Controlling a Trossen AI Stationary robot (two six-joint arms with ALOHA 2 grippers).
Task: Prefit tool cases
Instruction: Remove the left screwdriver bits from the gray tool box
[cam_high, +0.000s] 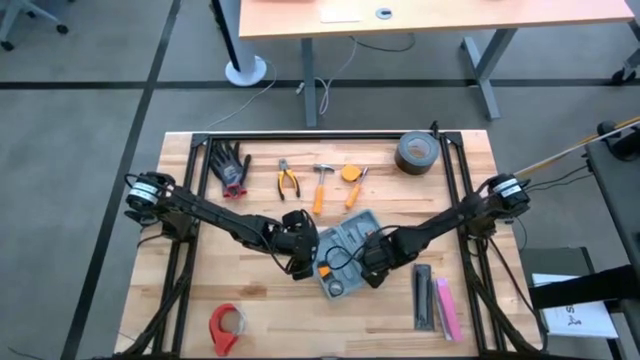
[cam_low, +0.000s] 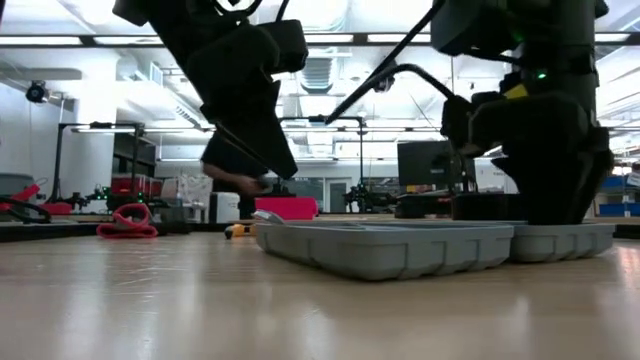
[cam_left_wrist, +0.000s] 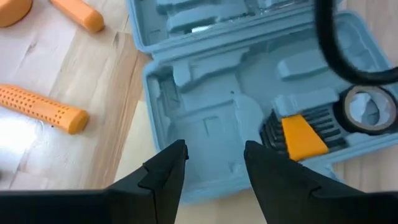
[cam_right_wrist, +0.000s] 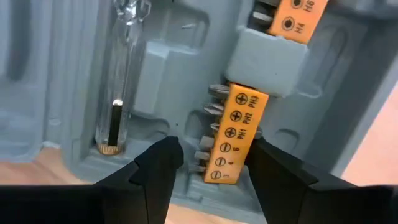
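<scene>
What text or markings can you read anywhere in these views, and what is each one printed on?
"PH3", "PH2", "PH1": beside cross-head symbols on the orange bit holder in the tool case, between the right pincer fingers.
"6": lower on that holder; the slotted-symbol rows below it are too small to read.
"H4": on a second orange holder; the mark above it is cut off.
Paper sheet beside the table: print too small to read.
</scene>
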